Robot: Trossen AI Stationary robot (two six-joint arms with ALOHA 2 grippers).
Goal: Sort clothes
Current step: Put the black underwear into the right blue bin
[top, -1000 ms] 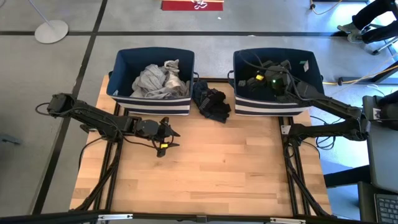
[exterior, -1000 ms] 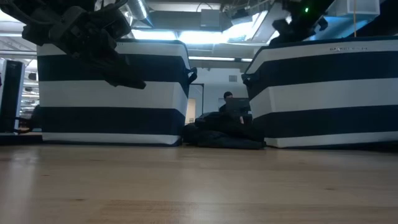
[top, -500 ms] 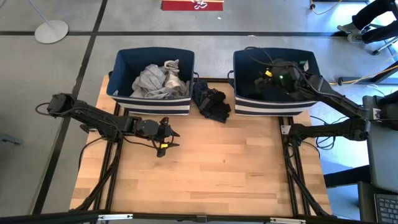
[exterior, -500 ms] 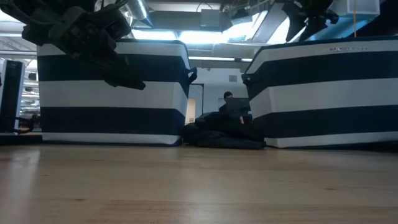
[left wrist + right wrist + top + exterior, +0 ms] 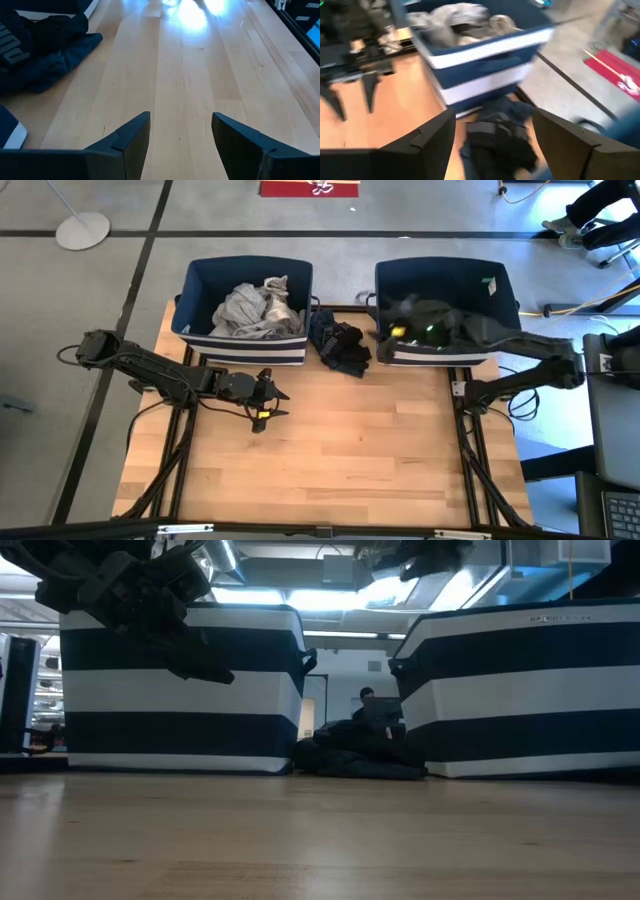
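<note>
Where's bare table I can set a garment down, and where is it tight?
The wooden table is bare from the left gripper across to its right edge and near edge. It is crowded between the two bins, where the dark clothes lie, with the right gripper over the right bin beside them.

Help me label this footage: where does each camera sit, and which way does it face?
High: overhead, straight down; both arms, left gripper, right gripper.
Low: table height, level toward the bins; left arm.
Left wrist: over the table; own open fingers.
Right wrist: toward the left bin; own open fingers.
All share the dark clothes.
</note>
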